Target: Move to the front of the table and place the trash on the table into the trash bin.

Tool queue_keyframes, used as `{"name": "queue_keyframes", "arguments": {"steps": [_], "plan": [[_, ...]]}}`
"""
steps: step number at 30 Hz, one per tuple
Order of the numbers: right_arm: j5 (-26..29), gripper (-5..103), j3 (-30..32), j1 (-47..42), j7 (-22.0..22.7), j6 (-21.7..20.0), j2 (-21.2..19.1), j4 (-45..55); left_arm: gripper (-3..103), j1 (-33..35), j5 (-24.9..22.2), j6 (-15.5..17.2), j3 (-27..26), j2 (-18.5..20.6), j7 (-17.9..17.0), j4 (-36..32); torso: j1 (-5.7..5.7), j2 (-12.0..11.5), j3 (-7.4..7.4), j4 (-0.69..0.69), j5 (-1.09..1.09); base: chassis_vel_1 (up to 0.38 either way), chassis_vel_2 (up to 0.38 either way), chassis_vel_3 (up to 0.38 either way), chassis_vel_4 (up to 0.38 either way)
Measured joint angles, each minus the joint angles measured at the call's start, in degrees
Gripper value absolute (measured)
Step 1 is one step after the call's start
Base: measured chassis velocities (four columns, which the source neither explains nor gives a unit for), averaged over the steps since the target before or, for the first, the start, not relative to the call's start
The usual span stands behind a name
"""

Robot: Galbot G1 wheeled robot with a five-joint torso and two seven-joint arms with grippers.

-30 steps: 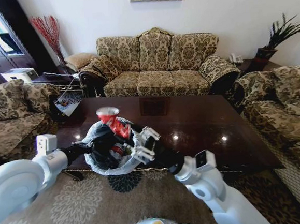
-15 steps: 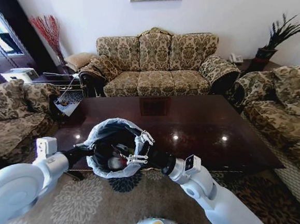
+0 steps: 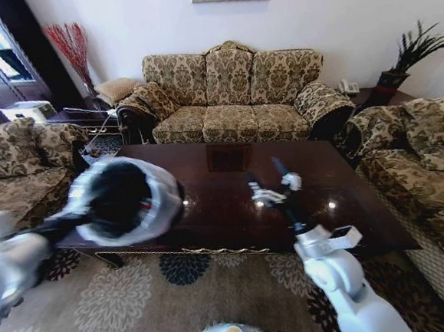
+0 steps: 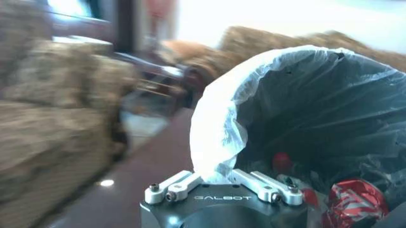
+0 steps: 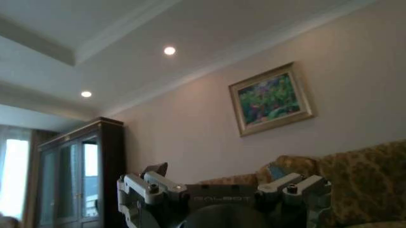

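Observation:
My left gripper (image 4: 219, 179) is shut on the liner-covered rim of the trash bin (image 3: 125, 200), which it holds tilted over the table's (image 3: 349, 214) left front corner, with its black inside facing me. Inside the trash bin (image 4: 317, 109) lies trash: a crushed red can (image 4: 352, 202) and something red-capped (image 4: 282, 161). My right gripper (image 3: 267, 176) stands open and empty above the middle of the table, fingers pointing up. In the right wrist view my right gripper (image 5: 219, 179) has wall, ceiling, a cabinet and a sofa beyond it.
A floral sofa (image 3: 232, 96) stands behind the table, an armchair (image 3: 23, 174) to the left and another sofa (image 3: 430, 165) to the right. A cluttered side table (image 3: 88, 123) sits at the back left. A patterned rug (image 3: 125, 297) covers the floor in front.
The right gripper let the red can go into the bin, then pulled out and swung right and down over the table. The left arm carried the bin leftward and tilted it.

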Motion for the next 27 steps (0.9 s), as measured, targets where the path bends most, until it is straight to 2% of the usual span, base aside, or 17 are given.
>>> {"name": "queue_keyframes", "arguments": {"steps": [1, 3, 5, 6, 8, 11, 14, 17, 19, 23, 25, 26, 27], "plan": [[0.00, 100, 0.00, 0.00, 0.00, 0.00, 0.00, 0.00, 0, 0.00, 0.00, 0.00, 0.00, 0.00, 0.00, 0.00, 0.00, 0.00, 0.00, 0.00, 0.00, 0.000, 0.000, 0.000, 0.000], [0.38, 100, 2.09, 0.42, 2.37, 0.65, 1.12, -2.28, 0, 0.75, 0.07, -0.81, -3.46, -4.31, -0.38, 2.08, 0.00, 0.00, 0.00, -0.02, -0.03, 0.000, 0.000, 0.000, 0.000], [-0.37, 100, 2.51, 2.24, 10.28, 1.55, 2.59, -3.93, 0, 1.20, -1.21, -1.84, -5.96, -8.97, -1.52, 6.33, 0.00, 0.00, 0.00, 0.03, 0.00, 0.000, 0.000, 0.000, 0.000], [-0.37, 100, 2.51, 2.24, 10.28, 1.55, 2.59, -3.93, 0, 1.20, -1.21, -1.84, -5.96, -8.97, -1.52, 6.33, 0.00, 0.00, 0.00, 0.03, 0.00, 0.000, 0.000, 0.000, 0.000], [-0.87, 100, 3.25, 2.09, 13.50, 3.00, 1.80, -4.94, 0, 1.15, -1.11, -3.01, -5.76, -12.48, -2.22, 11.16, 0.00, 0.00, 0.00, 0.04, -0.03, 0.000, 0.000, 0.000, 0.000], [-0.68, 100, 4.82, 1.44, 13.89, 4.19, 0.80, -5.40, 0, 0.27, -0.44, -3.72, -4.81, -15.21, -3.21, 15.76, 0.00, 0.00, 0.00, 0.00, -0.08, 0.000, 0.000, 0.000, 0.000], [-0.05, 100, 7.11, 1.20, 13.96, 5.41, 0.42, -5.56, 0, -1.03, 1.19, -5.75, -2.02, -17.80, -4.00, 21.78, 0.00, 0.00, 0.00, -0.02, -0.03, 0.000, 0.000, 0.000, 0.000], [-0.02, 100, 7.69, 1.29, 13.98, 6.57, 0.44, -5.66, 0, -1.54, 1.97, -6.84, -0.60, -18.35, -4.63, 24.01, 0.00, 0.00, 0.00, -0.02, 0.00, 0.000, 0.000, 0.000, 0.000], [-0.05, 100, 8.65, 1.40, 14.04, 8.08, 0.44, -5.58, 0, -2.49, 5.19, -9.11, 2.89, -19.17, -5.46, 30.63, 0.01, 0.00, 0.00, -0.04, -0.01, 0.000, 0.000, 0.000, 0.000], [-0.37, 100, 9.72, 0.73, 13.23, 7.91, 0.54, -3.92, 0, -3.71, 7.65, -10.36, 7.30, -19.47, -5.37, 39.02, 0.01, 0.00, 0.00, 0.01, -0.05, 0.000, 0.000, 0.000, 0.000], [-1.07, 100, 9.93, 0.27, 13.33, 6.08, 1.37, -1.62, 0, -5.36, 10.24, -13.51, 11.14, -19.06, -5.16, 45.72, 0.00, 0.00, 0.00, -0.02, -0.03, 0.000, 0.000, 0.000, 0.000], [-1.07, 100, 9.93, 0.27, 13.33, 6.08, 1.37, -1.62, 0, -5.36, 10.24, -13.51, 11.14, -19.06, -5.16, 45.72, 0.00, 0.00, 0.00, -0.02, -0.03, 0.000, 0.000, 0.000, 0.000], [-1.69, 100, 9.94, 0.10, 13.48, 5.16, 1.81, -0.55, 0, -6.28, 11.84, -15.10, 13.01, -18.75, -5.08, 48.83, 0.01, 0.01, 0.00, -0.03, -0.04, 0.000, 0.000, 0.000, 0.000]]}}
